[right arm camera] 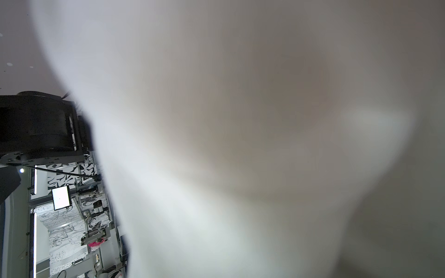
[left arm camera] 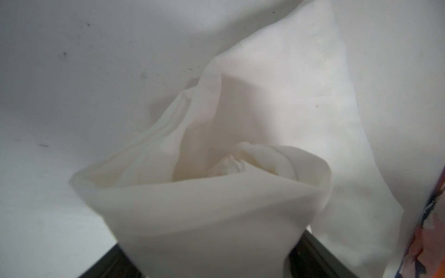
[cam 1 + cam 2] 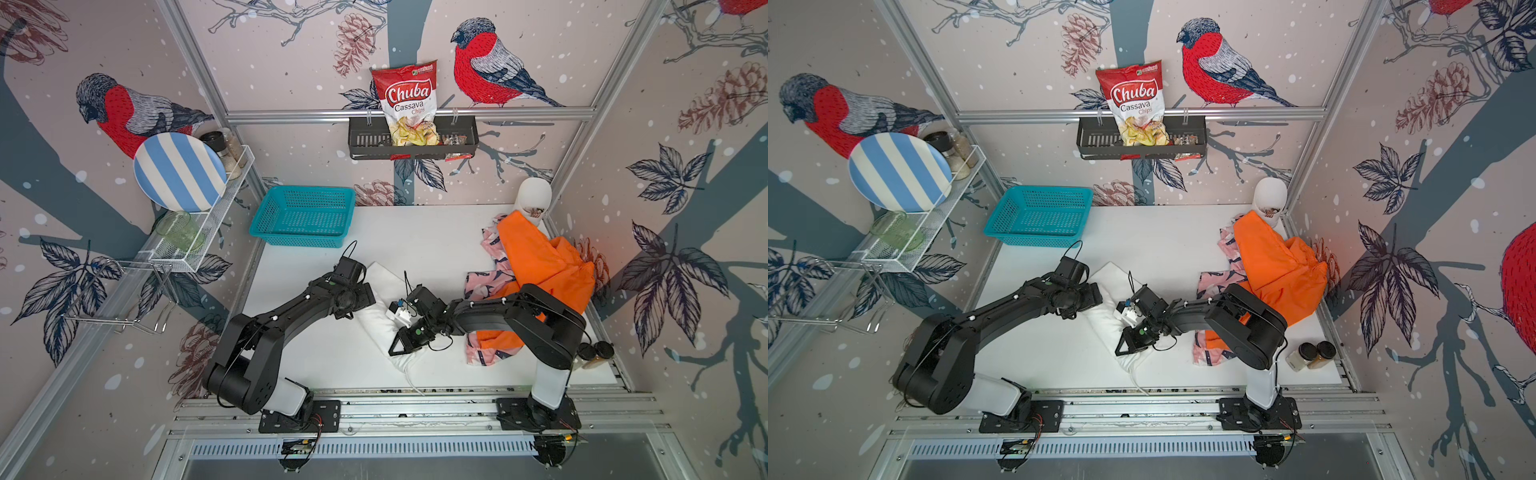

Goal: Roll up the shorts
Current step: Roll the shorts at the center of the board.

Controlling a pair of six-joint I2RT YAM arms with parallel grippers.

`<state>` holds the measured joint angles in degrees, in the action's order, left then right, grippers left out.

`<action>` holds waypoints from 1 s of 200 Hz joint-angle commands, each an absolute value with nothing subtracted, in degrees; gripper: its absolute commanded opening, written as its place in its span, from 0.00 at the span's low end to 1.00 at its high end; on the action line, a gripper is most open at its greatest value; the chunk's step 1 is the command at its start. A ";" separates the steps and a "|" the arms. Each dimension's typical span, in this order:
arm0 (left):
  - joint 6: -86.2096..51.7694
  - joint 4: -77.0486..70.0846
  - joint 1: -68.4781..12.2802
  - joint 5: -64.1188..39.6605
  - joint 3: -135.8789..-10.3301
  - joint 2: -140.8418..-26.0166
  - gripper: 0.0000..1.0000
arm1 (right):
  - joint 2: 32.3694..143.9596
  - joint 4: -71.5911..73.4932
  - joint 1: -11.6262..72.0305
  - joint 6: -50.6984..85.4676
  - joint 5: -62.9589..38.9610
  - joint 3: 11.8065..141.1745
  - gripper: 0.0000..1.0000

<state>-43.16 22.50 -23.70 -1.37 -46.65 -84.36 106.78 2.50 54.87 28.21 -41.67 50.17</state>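
The white shorts (image 3: 382, 332) (image 3: 1104, 320) lie partly rolled mid-table between both arms. In the left wrist view their rolled end (image 2: 216, 211) fills the gap between the dark fingers (image 2: 310, 252), and my left gripper (image 3: 370, 297) (image 2: 209, 255) is closing on it. My right gripper (image 3: 395, 349) (image 3: 1121, 349) comes to a point on the shorts' near part, shut on the cloth. White cloth (image 1: 240, 144) blankets the right wrist view and hides the jaws. The orange shorts (image 3: 536, 257) (image 3: 1275, 266) are heaped at the right over the pink patterned shorts (image 3: 490, 278) (image 3: 1217, 282).
A teal basket (image 3: 303, 216) stands at the back left. Two spice jars (image 3: 594, 353) sit by the right arm's base. A white rounded object (image 3: 534, 199) fills the back right corner. A wire rack with a striped plate (image 3: 178, 172) juts from the left wall.
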 commanded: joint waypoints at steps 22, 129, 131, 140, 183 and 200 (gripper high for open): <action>-43.00 21.85 -21.41 4.50 -40.40 -81.58 0.30 | 105.44 -0.28 53.07 27.93 -39.47 48.21 0.17; -40.61 19.14 -20.15 0.99 -34.36 -80.52 0.12 | 88.82 -28.23 62.91 13.97 11.04 61.83 0.86; -40.58 19.09 -20.15 0.93 -34.41 -80.56 0.12 | 88.85 -28.64 63.52 13.49 12.19 62.33 0.86; -40.42 18.92 -20.08 0.71 -34.53 -80.66 0.12 | 89.52 -30.16 66.38 11.68 16.31 64.28 0.87; -39.53 18.68 -19.80 -0.47 -35.07 -81.99 0.13 | 100.07 -33.36 76.05 9.06 27.68 70.90 0.91; -39.38 18.24 -19.71 -1.04 -35.07 -82.83 0.13 | 104.62 -33.55 77.98 8.51 29.51 71.75 0.92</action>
<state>-40.88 14.28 -20.08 -2.74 -35.55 -81.23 99.83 -29.74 75.81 10.66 20.53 70.41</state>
